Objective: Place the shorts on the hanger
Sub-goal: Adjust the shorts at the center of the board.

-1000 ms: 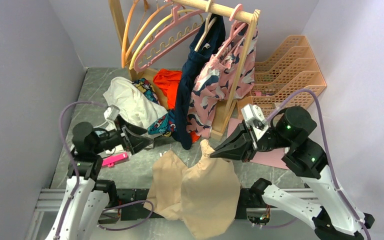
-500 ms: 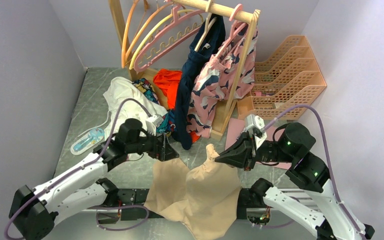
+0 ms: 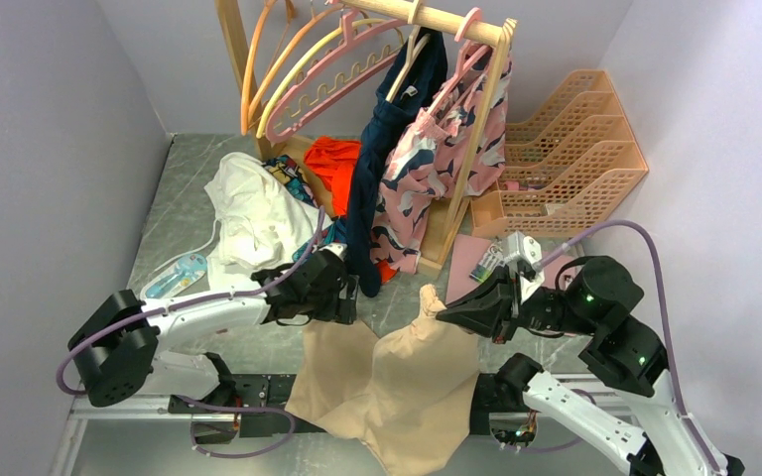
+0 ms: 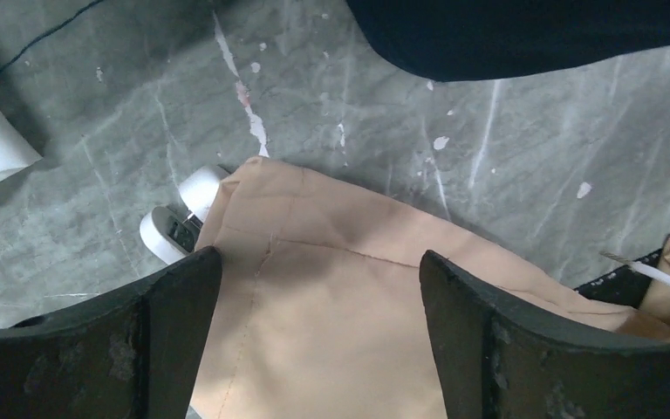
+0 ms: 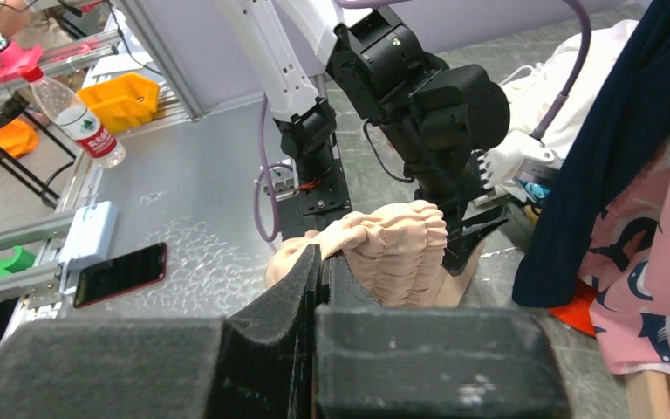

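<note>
White arms (image 3: 198,312) — black joints, lilac cables (image 3: 627,224)

The shorts (image 3: 397,387) are matt tan cloth, the hanger (image 3: 332,74) is smooth pink plastic, the table (image 4: 314,113) has a grey marble-like surface — with white scuffs — and the rack (image 3: 437,17) is pale wood.

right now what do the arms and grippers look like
The left arm and right arm have white shells between black cylindrical joints, each trailed by a lilac cable. The left gripper and right gripper have black wedge-shaped fingers. Green lights glow on the right arm's joints.
</note>
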You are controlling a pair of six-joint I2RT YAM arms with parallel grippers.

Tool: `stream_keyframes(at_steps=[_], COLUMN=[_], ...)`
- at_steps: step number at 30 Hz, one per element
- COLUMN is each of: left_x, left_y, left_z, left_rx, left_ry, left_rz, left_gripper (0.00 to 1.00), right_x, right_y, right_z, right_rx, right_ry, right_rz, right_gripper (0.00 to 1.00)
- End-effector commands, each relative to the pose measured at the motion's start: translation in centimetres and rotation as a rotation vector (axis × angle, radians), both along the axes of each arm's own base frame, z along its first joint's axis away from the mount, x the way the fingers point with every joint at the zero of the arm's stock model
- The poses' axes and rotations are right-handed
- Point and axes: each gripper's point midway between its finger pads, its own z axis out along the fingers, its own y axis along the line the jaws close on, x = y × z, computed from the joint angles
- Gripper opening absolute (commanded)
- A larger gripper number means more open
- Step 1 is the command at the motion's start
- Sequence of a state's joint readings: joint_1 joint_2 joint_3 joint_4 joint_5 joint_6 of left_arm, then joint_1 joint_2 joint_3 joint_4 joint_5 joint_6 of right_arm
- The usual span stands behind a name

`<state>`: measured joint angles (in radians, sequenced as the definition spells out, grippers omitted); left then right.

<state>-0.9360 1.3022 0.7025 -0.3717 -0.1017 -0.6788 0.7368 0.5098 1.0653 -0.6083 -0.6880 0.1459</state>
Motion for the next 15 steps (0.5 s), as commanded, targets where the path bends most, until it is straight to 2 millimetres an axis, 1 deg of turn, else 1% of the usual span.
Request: stream_keyframes(at_steps=[1,3,5,7,8,11,12,13,15], left_x=[0.1,-0.3,-0.3,-0.3,-0.3,-0.3,-0.2,-0.2,0.2], left_y=[1.7,1.7,1.5,1.5,1.5,1.7,1.8,1.9,2.1], left_z=[-1.7,-2.1,-2.1,-2.0,-2.0,-2.2,-2.2,-2.0,-0.8], left_rx=[0.081,0.082,0.078,0.080,0.084,0.102,0.108,0.113,0.108], left_ry=[-0.001,0.009,0.007,0.004,0.003,0.004,0.000,-0.006,-0.038], left_rz=[0.063,0.057,0.053,0.052,0.048,0.046,0.051,0.061,0.081], left_gripper=[0.85,0.79,0.68,0.55,0.47,0.26,0.15,0.08,0.07], right_x=[0.4,0.5,0.5,0.6,0.6,0.6,0.7,0.7,0.6], right_y=[-0.6,-0.6,-0.5,-0.5,-0.4,-0.5,-0.6,-0.6,-0.7], right_z=[0.1,0.0,-0.1,-0.3,-0.3,-0.1,0.1,0.2,0.6], right_rx=[0.004,0.006,0.010,0.008,0.007,0.010,0.011,0.013,0.020], right_ry=[-0.027,-0.029,-0.031,-0.029,-0.029,-0.038,-0.043,-0.045,-0.052], right_rz=[-0.046,-0.049,-0.050,-0.051,-0.051,-0.055,-0.059,-0.061,-0.061], right_gripper=[0.00,0.00,0.00,0.00,0.00,0.00,0.00,0.00,0.00])
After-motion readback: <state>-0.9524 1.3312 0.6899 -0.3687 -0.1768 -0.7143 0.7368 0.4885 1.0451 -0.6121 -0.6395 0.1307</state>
